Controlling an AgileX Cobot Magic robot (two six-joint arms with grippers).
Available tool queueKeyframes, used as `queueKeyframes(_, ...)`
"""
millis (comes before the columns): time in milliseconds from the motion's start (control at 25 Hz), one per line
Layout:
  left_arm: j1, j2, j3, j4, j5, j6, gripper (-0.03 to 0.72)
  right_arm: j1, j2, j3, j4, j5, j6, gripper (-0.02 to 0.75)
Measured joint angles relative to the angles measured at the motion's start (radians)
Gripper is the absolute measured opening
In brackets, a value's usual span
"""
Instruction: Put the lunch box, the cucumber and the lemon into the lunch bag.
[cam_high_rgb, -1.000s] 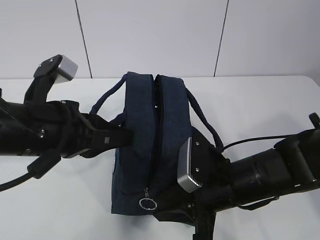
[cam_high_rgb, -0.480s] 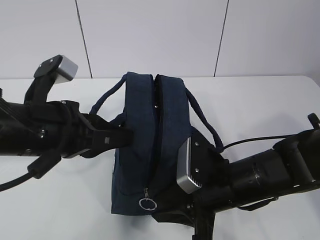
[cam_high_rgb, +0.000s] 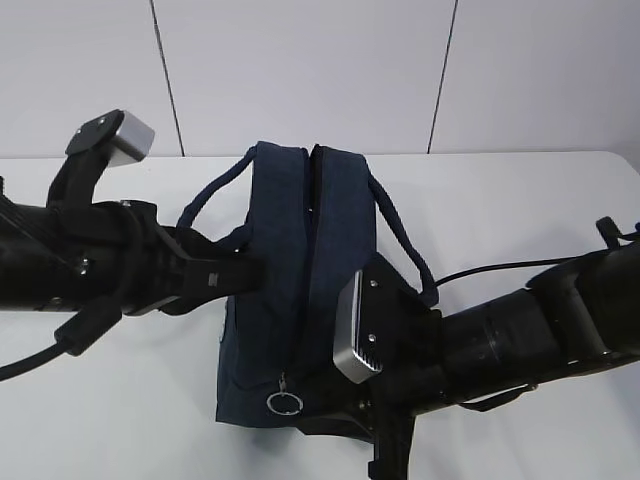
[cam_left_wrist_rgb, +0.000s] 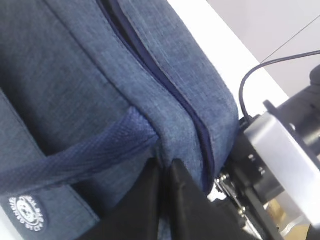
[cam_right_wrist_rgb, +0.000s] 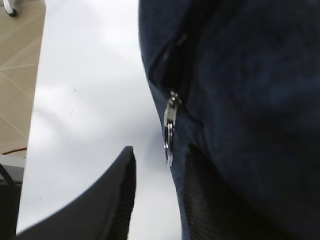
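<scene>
White tabletop (cam_high_rgb: 520, 210). Lunch bag (cam_high_rgb: 300, 250) is soft, floppy: your left hand (cam_left_wrist_rgb: 162, 175) pinches its fabric; right hand (cam_right_wrist_rgb: 157, 192) apart at ring pull (cam_right_wrist_rgb: 169, 142); grip that.

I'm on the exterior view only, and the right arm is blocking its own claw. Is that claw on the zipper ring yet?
Observer: Not yet. The right wrist view shows the right claw open, with the zipper ring hanging in the gap between its fingers.
Operator: And the left claw? I just see it pressed against the bag.
Observer: In the left wrist view the left claw is shut on a fold of the lunch bag, right below where the handle strap joins it.
</scene>
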Motion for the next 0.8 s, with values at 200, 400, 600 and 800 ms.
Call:
queueKeyframes(200, 0.0, 0.0, 0.0, 0.0, -0.001, 0.0, 0.002, 0.004, 0.0, -0.002, -0.004, -0.009, 0.004, 0.241)
queueKeyframes(400, 0.0, 0.0, 0.0, 0.0, -0.001, 0.0, 0.002, 0.004, 0.0, -0.002, -0.032, -0.005, 0.018, 0.241)
queueKeyframes(600, 0.0, 0.0, 0.0, 0.0, -0.001, 0.0, 0.002, 0.004, 0.0, -0.004, -0.06, 0.007, 0.049, 0.241)
queueKeyframes(800, 0.001, 0.0, 0.0, 0.0, -0.001, 0.0, 0.002, 0.033, 0.0, -0.004, -0.069, 0.029, 0.064, 0.241)
